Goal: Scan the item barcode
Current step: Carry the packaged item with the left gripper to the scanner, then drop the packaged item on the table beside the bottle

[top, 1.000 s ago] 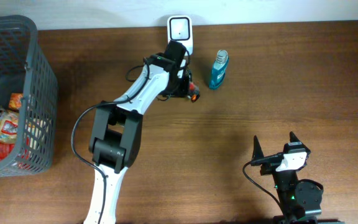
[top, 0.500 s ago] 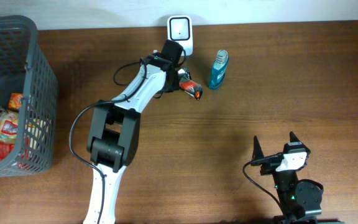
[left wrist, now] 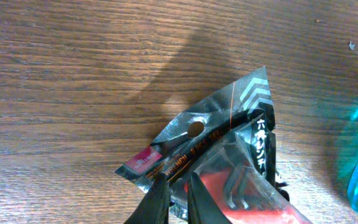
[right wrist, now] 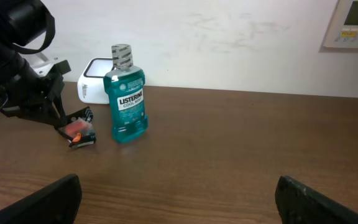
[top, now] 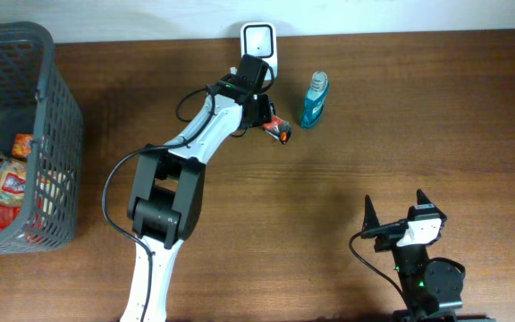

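A dark, wood-grain table [top: 374, 134] runs up to a plain white wall [right wrist: 229, 37]; a pale control panel [right wrist: 356, 22] hangs on that wall at 1 o'clock in the right wrist view. Seen from overhead, a grey mesh basket [top: 65, 161] stands at the table's 9 o'clock edge, with bright snack packets [top: 3, 183] inside; a white scanner [top: 257, 43] sits at 12 o'clock against the far edge; a teal mouthwash bottle [top: 314, 100] stands upright just beside it, at its 4 o'clock.

The wrench packet [top: 280, 131], clear plastic over red and black, lies between scanner and bottle, at 5 o'clock of the scanner and 7 o'clock of the bottle; the left gripper [left wrist: 179, 186] pinches its edge, fingers drawn narrow with only the plastic between them; the right wrist view shows the packet tilted, its low corner at the tabletop. The right gripper [top: 395, 206] is parked at the table's 5 o'clock, well apart, its fingers spread wide and holding nothing.

Against the frame a second ago, the packet sits slightly nearer 12 o'clock, and the left arm has drawn up with it; its black cable loop [top: 186, 105] has shifted; basket, scanner, bottle and right arm stand where they were.
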`<state>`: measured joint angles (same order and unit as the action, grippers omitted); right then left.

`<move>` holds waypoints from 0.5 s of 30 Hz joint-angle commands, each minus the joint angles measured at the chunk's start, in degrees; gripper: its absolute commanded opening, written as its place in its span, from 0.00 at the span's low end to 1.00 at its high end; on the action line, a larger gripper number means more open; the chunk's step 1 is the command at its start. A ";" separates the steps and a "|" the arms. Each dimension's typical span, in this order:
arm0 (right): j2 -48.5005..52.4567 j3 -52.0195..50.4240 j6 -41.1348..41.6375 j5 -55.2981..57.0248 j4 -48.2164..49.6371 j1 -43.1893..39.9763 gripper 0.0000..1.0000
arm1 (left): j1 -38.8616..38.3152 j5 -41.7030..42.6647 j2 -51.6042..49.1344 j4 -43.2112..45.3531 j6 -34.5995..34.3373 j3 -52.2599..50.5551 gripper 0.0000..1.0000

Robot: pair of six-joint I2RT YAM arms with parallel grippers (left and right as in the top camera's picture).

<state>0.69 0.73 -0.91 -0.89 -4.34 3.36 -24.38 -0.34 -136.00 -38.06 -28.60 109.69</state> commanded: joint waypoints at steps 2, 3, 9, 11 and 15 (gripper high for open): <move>-0.33 -0.42 -0.17 0.28 -0.22 -0.39 0.98 | -1.14 2.14 0.57 0.33 -0.70 -0.90 0.08; -0.33 -0.42 -0.17 0.28 -0.22 -0.39 0.98 | -1.38 2.14 0.31 0.48 -0.70 -0.90 0.06; -0.33 -0.42 -0.17 0.28 -0.22 -0.39 0.98 | -2.73 2.12 -3.04 1.88 -0.72 -0.90 0.04; -0.33 -0.42 -0.17 0.28 -0.22 -0.39 0.98 | -2.71 2.08 -3.54 2.34 -0.70 -0.90 0.04; -0.33 -0.42 -0.17 0.28 -0.22 -0.39 0.98 | -2.47 2.10 -3.54 5.68 -0.66 -0.87 0.07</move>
<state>0.69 0.73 -0.93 -0.89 -4.34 3.36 -27.09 1.17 -137.91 -34.00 -28.82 109.58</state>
